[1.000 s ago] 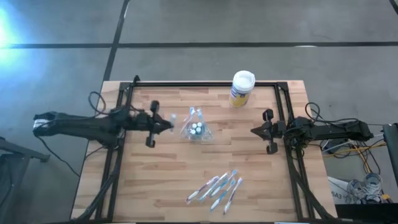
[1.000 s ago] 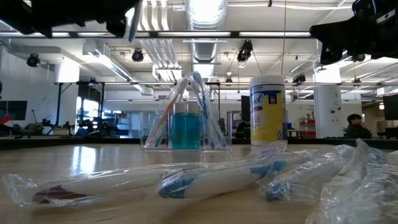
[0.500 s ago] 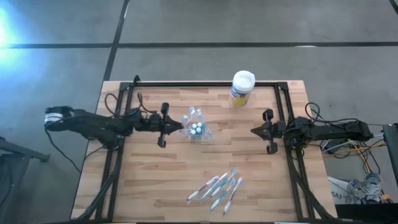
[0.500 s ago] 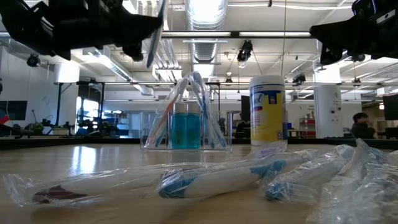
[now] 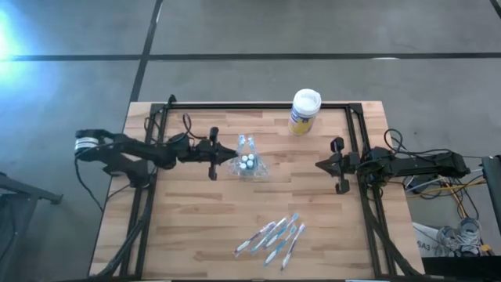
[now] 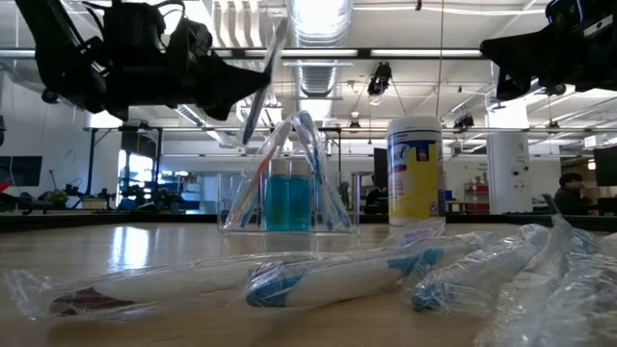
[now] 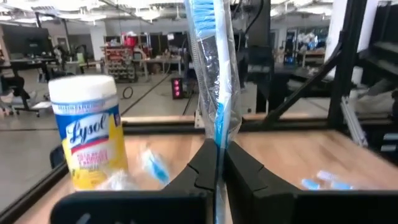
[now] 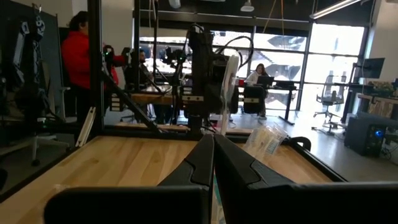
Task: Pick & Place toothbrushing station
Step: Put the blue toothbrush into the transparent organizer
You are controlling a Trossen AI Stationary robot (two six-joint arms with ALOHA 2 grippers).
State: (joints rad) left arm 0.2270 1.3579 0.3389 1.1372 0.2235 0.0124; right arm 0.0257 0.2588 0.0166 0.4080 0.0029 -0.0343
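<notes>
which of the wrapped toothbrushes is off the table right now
The clear-wrapped blue-bristled toothbrush clamped in the left end effector, raised beside the clear plastic holder. Two other wrapped toothbrushes stand in the holder; the rest lie flat near the table's front edge.

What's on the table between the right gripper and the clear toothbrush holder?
Nothing: in the high view, bare wood runs from the right gripper to the holder.

Grey concrete floor surrounds the wooden table; ceiling strip lights at twelve o'clock, bright windows at two o'clock.
</notes>
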